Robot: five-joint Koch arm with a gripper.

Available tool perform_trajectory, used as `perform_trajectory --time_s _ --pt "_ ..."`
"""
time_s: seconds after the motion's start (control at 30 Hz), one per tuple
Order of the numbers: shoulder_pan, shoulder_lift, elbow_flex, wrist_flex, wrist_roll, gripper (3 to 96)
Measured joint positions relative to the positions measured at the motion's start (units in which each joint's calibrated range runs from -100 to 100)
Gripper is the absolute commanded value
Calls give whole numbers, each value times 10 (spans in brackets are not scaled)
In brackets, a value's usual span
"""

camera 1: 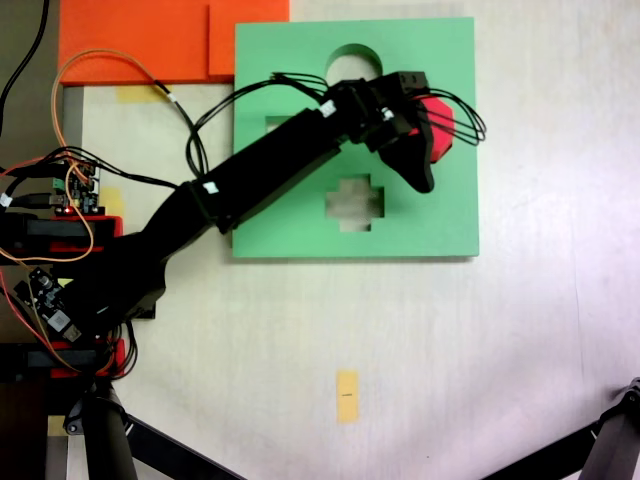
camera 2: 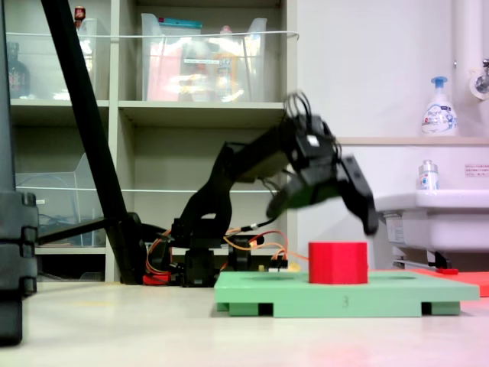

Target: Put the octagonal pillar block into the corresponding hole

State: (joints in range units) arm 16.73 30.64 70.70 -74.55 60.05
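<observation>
The pale surface [camera 1: 420, 340] carried a square green foam board [camera 1: 290, 235], which lay flat with a round cutout [camera 1: 352, 62] at its top edge in the first exterior view, a cross-shaped cutout [camera 1: 355, 203] lower down and a square cutout [camera 1: 277, 124] partly hidden under the arm. An orange sheet [camera 1: 140, 40] touched the board's upper-left corner in the same view. The black Koch arm [camera 1: 260, 175] reached from its base at the first exterior view's left diagonally over the board. Its gripper [camera 2: 325, 205] hung in the air above the board, the fingers [camera 2: 361, 200] spread wide apart and grasping nothing. The octagonal pillar block [camera 2: 338, 262] stood upright on the board, its bright red body rising well above the green top in the second exterior view, directly below the spread fingers and apart from them. In the first exterior view the block [camera 1: 441, 127] showed near the board's right edge, half covered by the gripper. Whether it sat down in the corresponding hole could not be told, since the block and gripper covered that spot. A small yellow tape strip [camera 1: 347, 396] lay on the surface well below the board.
</observation>
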Motion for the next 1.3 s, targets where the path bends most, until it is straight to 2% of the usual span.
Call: perform_trajectory --time_s 0.1,0.17,0.2,0.27,0.47,0.6,0.67,0.73,0.83,1.03,1.3 --pt "0 -161 -1 -32 -2 943" --pt "0 -289 0 -49 -11 840" --pt "-1 -350 1 -58 -24 823" --pt "-12 -465 1 -85 -75 713" --pt "-101 -606 2 -96 -354 699" --pt "-156 -588 -22 -89 -410 699" --pt "-175 -614 -150 -67 -426 697" --pt "-187 -696 -398 8 -438 619" --pt "-194 -891 -832 248 -457 609" --pt "-194 -1120 -1319 656 -512 593" --pt "-177 -1301 -1666 758 -590 568"
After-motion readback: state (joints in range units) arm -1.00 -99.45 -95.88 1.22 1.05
